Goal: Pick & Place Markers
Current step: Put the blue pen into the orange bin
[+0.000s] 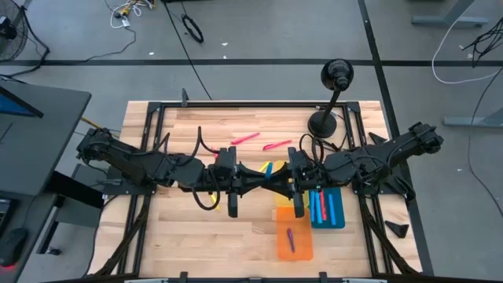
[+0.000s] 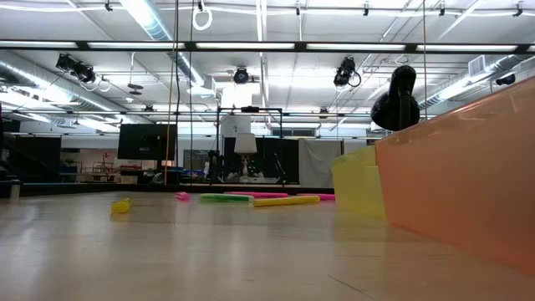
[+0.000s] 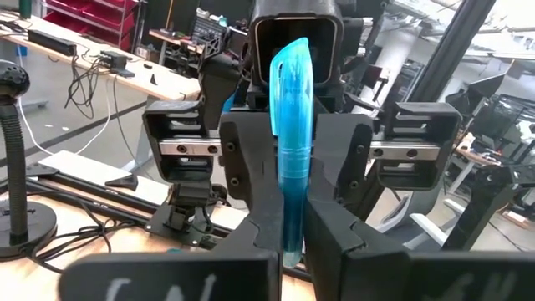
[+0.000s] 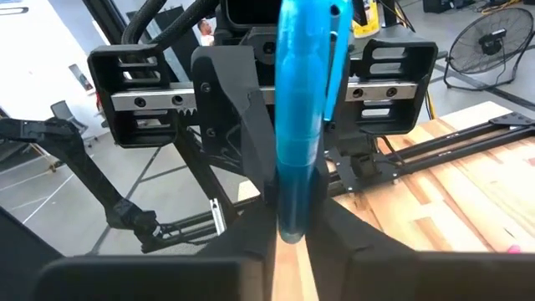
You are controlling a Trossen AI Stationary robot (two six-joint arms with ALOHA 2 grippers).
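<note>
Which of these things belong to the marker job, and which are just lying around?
Job:
blue marker, held by left gripper and right gripper
pink markers
purple marker in orange tray
blue tray
yellow tray

Lying about:
black stand
floor cables

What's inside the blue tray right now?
The blue tray holds blue markers and one red marker. The right gripper arm covers its top end.

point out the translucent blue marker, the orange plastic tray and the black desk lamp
translucent blue marker (image 3: 291,150): left wrist view, mid-barrel
orange plastic tray (image 1: 301,244): high view, bare floor
black desk lamp (image 1: 321,123): high view, round base
</note>
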